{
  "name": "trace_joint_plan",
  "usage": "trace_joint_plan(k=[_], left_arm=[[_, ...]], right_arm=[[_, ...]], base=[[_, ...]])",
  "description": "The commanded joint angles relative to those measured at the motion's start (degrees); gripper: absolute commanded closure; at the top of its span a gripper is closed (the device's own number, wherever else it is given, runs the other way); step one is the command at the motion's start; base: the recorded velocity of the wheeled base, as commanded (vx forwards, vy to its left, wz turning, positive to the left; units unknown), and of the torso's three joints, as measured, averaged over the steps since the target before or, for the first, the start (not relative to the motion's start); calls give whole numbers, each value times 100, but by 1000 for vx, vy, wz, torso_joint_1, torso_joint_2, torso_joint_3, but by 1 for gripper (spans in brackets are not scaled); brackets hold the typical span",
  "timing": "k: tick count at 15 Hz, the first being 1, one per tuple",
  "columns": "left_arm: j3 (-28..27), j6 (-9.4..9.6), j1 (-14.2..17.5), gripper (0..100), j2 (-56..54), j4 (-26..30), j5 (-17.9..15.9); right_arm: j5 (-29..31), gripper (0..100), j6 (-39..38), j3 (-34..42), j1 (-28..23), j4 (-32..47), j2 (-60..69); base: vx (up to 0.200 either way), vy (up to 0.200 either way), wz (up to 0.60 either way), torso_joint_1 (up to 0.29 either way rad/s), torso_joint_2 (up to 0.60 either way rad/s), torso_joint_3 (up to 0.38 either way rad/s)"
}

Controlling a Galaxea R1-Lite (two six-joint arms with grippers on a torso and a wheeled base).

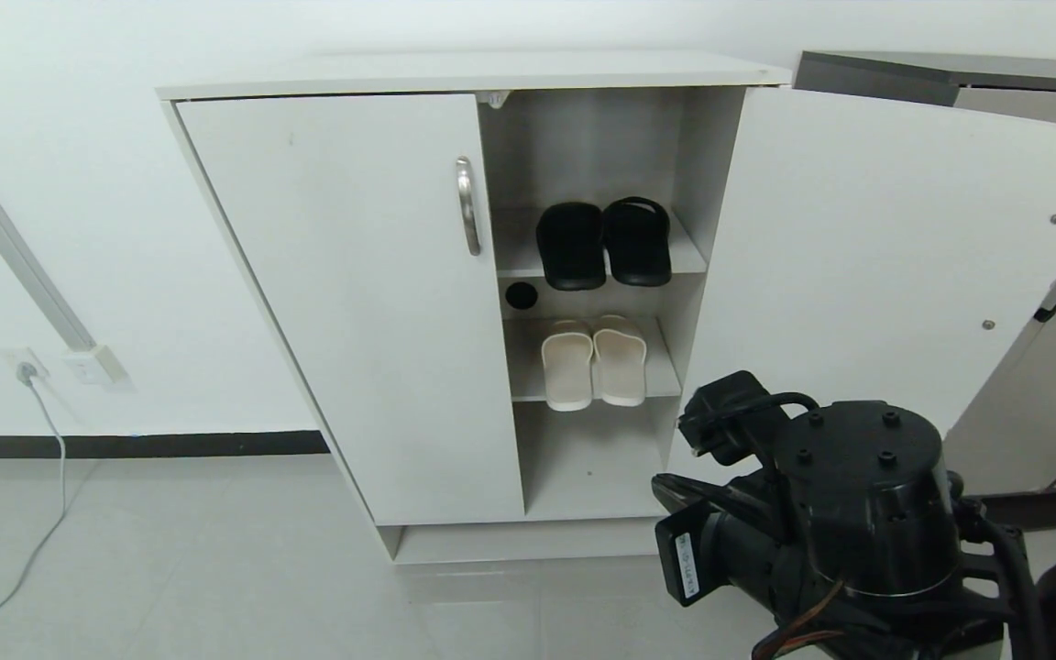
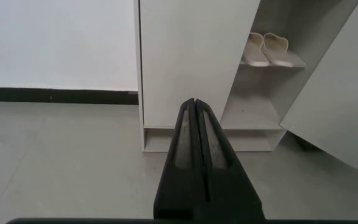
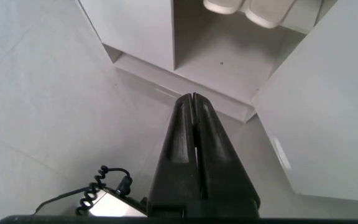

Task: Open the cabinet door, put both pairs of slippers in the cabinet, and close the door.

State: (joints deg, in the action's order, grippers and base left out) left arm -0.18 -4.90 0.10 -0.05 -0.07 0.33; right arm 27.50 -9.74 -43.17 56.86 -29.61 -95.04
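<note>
Firstly, in the head view the cabinet point(image 1: 455, 73) stands in the centre of the frame with its left-hand door point(image 1: 335, 302) shut, bar handle point(image 1: 467, 205) upright at its inner edge, and its right-hand door point(image 1: 876, 247) swung wide open toward the right of the frame. The black slippers point(image 1: 603, 243) sit side by side on the upper shelf; the cream slippers point(image 1: 593, 364) sit side by side on the shelf below, heels outward. The right arm point(image 1: 858, 513) occupies the lower right of the frame, in front of the open door. Secondly, in the left wrist view the left gripper point(image 2: 194, 106) is clenched on nothing, fingers pressed flat together, held above the floor point(image 2: 61, 162) and facing the cabinet base; the cream slippers point(image 2: 267, 50) are seen on their shelf beyond it. Lastly, in the right wrist view the right gripper point(image 3: 194, 99) is likewise clenched and bare, held over the floor just before the cabinet's bottom compartment point(image 3: 229, 62), beside the open door point(image 3: 328, 124).
</note>
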Motion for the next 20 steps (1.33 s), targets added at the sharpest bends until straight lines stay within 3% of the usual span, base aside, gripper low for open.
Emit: trace_joint_plan(k=[1,5,8,20], left_arm=[[1,-2,-1,100,14,-1,2],[1,-2,-1,100,5,-1,2],[1,-2,-1,100,5,-1,2],[1,-11,-1,100,5,-1,2]], right_arm=[[1,100,-2,-8,1,-1,-32],[-17,100,7,-8,1,8,-32],[-8,100,7,-8,1,8,-32],[10,100,25,-25,1,-1,-155]], base=[[0,0,0,0,0,0],[0,0,0,1,-20,-19],[0,0,0,9,-191,-303],[0,0,0,102,-481,-344]])
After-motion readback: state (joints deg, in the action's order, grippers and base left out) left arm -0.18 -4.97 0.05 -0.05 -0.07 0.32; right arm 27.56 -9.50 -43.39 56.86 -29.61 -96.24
